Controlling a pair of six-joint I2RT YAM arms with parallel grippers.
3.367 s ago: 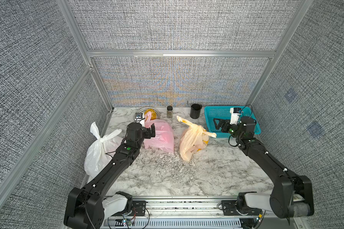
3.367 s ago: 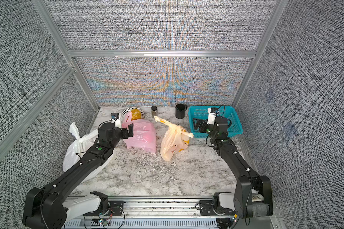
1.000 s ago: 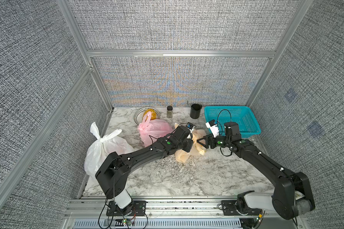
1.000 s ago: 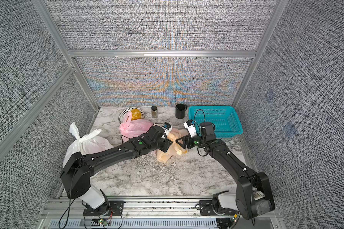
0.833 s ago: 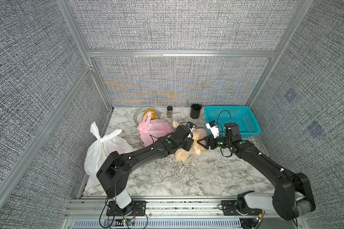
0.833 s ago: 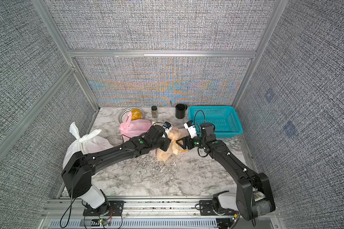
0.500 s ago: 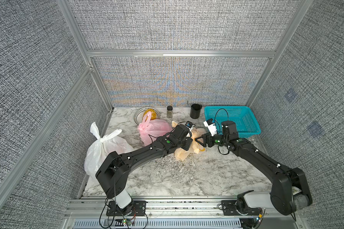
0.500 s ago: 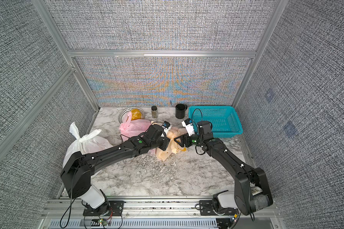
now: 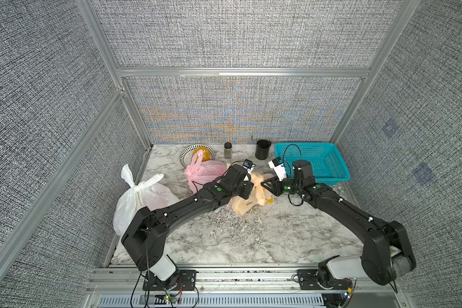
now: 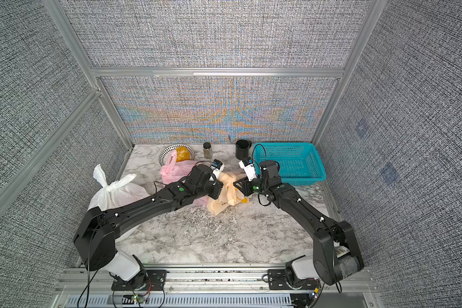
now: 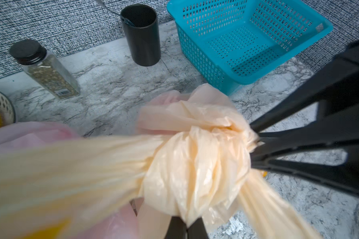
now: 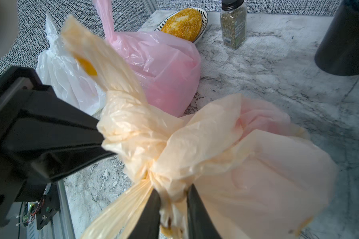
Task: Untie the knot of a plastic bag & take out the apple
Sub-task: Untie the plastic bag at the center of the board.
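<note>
Altogether three bags [image 9: 144, 197] [image 9: 206, 172] [image 9: 247, 210], one basket [image 9: 312, 145], two arms [image 9: 192, 205] [image 9: 342, 210]

Bag [image 9: 251, 198]: on bench [image 9: 251, 240], between left pincer [image 9: 247, 193] and right pincer [image 9: 264, 184].
Basket [image 9: 336, 176]: behind right pincer.
Cup [image 9: 262, 149], jar [image 9: 227, 150]: behind both pincers.
Second bag [image 9: 206, 173]: left of left pincer, before plate [image 9: 185, 157].
Third bag [image 9: 142, 197]: far left.

My left gripper [image 9: 247, 190] and my right gripper [image 9: 264, 184] meet from opposite sides at the bunched top of the crumpled pale orange plastic bag [image 9: 244, 206], which lies on the marbled tabletop [image 9: 251, 240]. A knotted pink plastic bag [image 9: 207, 173] sits just behind my left wrist, and a teal mesh basket [image 9: 331, 179] stands behind my right.
</note>
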